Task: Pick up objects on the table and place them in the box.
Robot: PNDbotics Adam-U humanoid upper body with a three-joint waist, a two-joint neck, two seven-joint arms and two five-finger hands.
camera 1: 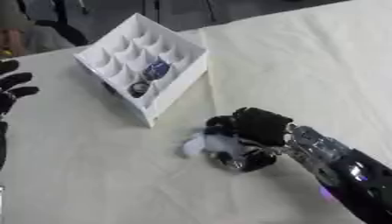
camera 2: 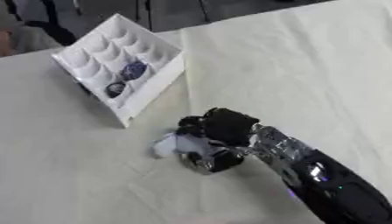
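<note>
A white box [camera 1: 177, 81] with several small compartments stands at the upper left of the table. Two small dark bluish objects lie in it: one [camera 1: 157, 69] near its middle, another [camera 1: 138, 89] near its front edge. My right hand [camera 1: 253, 131] comes in from the lower right and rests on the table in front of the box. Its fingers are curled round a pale whitish-blue object [camera 1: 205, 144], blurred, which sticks out to the left of the hand. My left hand [camera 1: 12, 89] shows at the left edge, fingers straight, holding nothing.
The table is covered with a pale cloth [camera 1: 306, 65] with a fold running from the box toward the far edge. A person's clothing [camera 1: 30, 35] shows beyond the far left edge.
</note>
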